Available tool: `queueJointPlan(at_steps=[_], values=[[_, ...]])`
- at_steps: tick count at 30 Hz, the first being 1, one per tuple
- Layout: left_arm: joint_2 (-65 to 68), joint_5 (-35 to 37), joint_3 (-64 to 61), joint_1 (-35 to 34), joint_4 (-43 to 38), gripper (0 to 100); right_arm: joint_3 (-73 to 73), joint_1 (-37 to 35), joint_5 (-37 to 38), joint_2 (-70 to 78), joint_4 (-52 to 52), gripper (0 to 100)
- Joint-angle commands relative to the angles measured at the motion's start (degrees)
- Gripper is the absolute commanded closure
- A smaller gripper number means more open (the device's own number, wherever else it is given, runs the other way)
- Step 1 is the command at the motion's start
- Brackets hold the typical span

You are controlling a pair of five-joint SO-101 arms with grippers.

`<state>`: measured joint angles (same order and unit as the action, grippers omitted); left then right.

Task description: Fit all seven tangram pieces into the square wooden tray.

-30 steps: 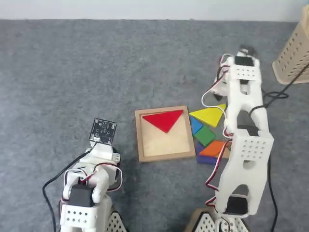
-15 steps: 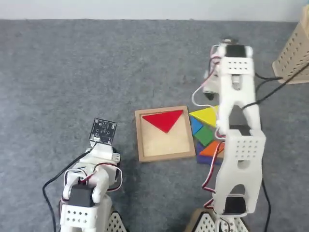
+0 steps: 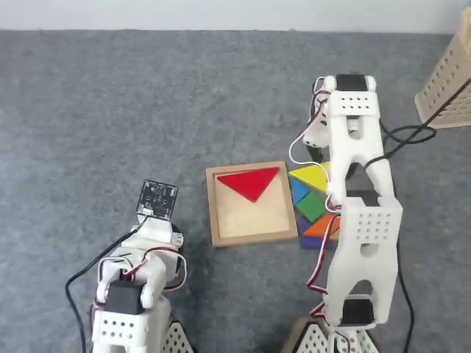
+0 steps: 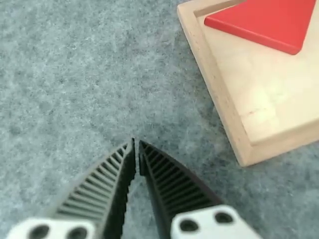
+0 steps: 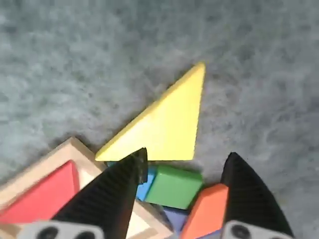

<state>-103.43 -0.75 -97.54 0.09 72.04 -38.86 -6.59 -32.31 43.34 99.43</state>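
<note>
Seeing my right gripper (image 5: 187, 155) spread wide, empty, over the yellow triangle (image 5: 169, 127); left gripper (image 4: 135, 145) pinched together, empty, beside the tray (image 4: 214, 89).

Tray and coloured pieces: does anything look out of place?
Only the red triangle lies in the tray. The yellow triangle, green piece, blue piece and orange piece sit bunched on the carpet beside it, orange seemingly overlapping a purple one. Nothing looks damaged.

- We see the right arm (image 3: 364, 220) covering parts of the yellow triangle (image 3: 313, 176) and orange piece (image 3: 322, 226), at 3 o'clock of the tray (image 3: 254, 237).
- We find the tray and red triangle (image 4: 269, 20) cut by the left wrist view's edge.
</note>
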Motion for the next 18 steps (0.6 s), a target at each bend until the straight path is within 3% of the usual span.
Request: queueJointPlan(at_steps=[1, 18], values=[[-1.14, 0.35, 1.01, -0.35, 0.35, 99, 0.0, -2.24, -4.66, 1.19, -0.84, 74.6], [-1.14, 0.35, 1.01, -0.35, 0.35, 99, -0.09, 1.54, -6.59, 8.84, -2.51, 74.5]])
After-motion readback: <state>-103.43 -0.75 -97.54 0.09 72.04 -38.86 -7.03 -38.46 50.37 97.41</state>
